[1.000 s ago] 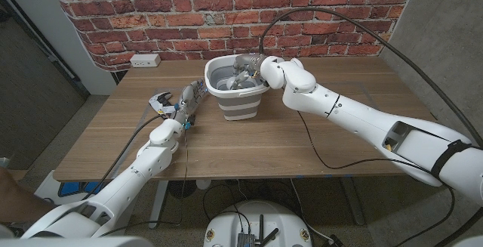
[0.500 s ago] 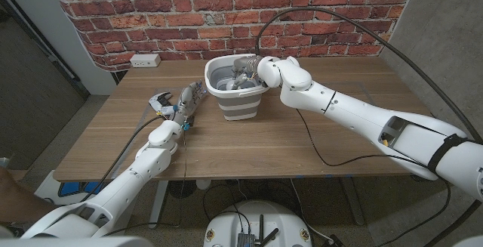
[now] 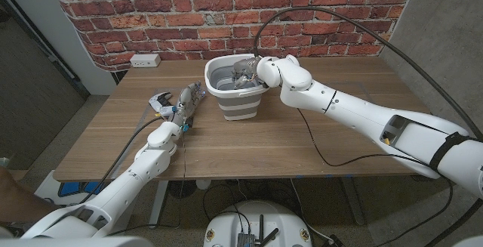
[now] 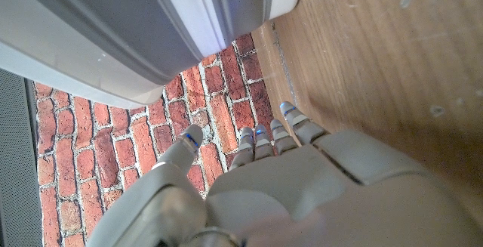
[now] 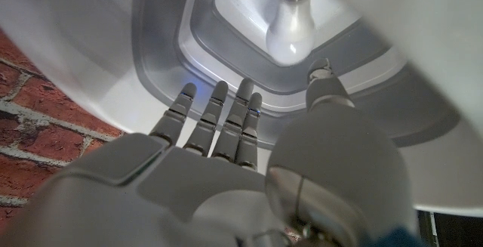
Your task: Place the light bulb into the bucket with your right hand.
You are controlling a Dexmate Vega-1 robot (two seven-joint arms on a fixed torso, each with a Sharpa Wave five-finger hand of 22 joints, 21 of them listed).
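The white and grey bucket (image 3: 235, 101) stands at the table's middle back. My right hand (image 3: 244, 74) reaches down inside it from over the right rim. In the right wrist view the white light bulb (image 5: 293, 20) lies on the bucket's floor with its metal base pointing away. My right hand (image 5: 219, 152) hovers over it with fingers straight and apart, holding nothing and clear of the bulb. My left hand (image 3: 186, 99) waits left of the bucket, fingers extended and empty. The left wrist view shows my left hand (image 4: 294, 179) beside the bucket's wall (image 4: 151, 28).
The wooden table (image 3: 302, 141) has bare room in front of and to the right of the bucket. A white outlet box (image 3: 145, 60) sits at the back left by the brick wall. A black cable (image 3: 332, 16) arcs over my right arm.
My right wrist has shifted slightly down at the bucket's rim, with the hand staying inside. The left arm has not moved.
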